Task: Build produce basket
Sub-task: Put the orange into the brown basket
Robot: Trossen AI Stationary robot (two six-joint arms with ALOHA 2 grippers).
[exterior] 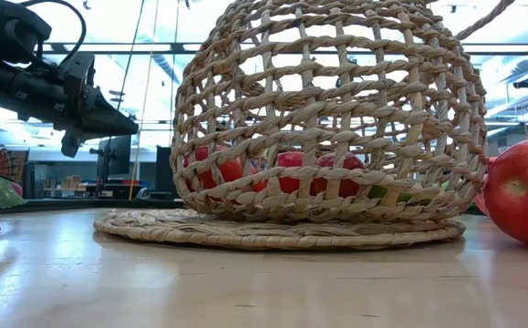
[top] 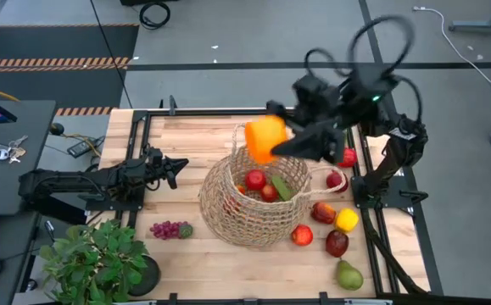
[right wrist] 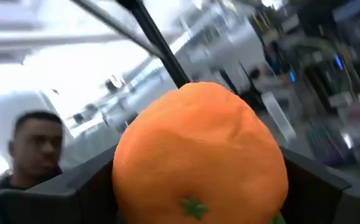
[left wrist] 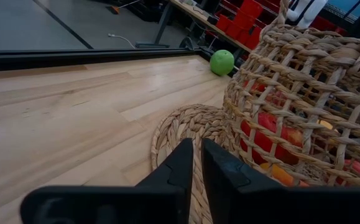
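The tan straw basket point(top: 253, 202) stands on its round mat at the table's middle, with red apples point(top: 255, 180) and a green piece point(top: 281, 188) inside; it also shows in the low view point(exterior: 327, 118). My right gripper point(top: 276, 141) is shut on an orange point(top: 265, 138) above the basket's far rim. My left gripper point(top: 177, 167) is shut and empty, low over the table left of the basket point(left wrist: 304, 106). Purple grapes point(top: 169, 229) lie near left of the basket. Red apples point(top: 336, 180), a yellow pepper point(top: 346, 219) and a pear point(top: 349, 275) lie to its right. My right gripper pinches the orange between its two fingers, one on each side point(right wrist: 120, 180). The fingers point(right wrist: 83, 186) come about level from the table's right. The orange is lifted clear, high above the basket's far rim, its green stem end point(right wrist: 193, 207) facing the wrist camera.
A potted green plant point(top: 97, 258) stands at the near left corner. A green apple point(left wrist: 222, 62) lies on the table beyond the basket. A red apple point(exterior: 523, 191) lies close to the basket's right. A person point(right wrist: 36, 146) is in the room behind.
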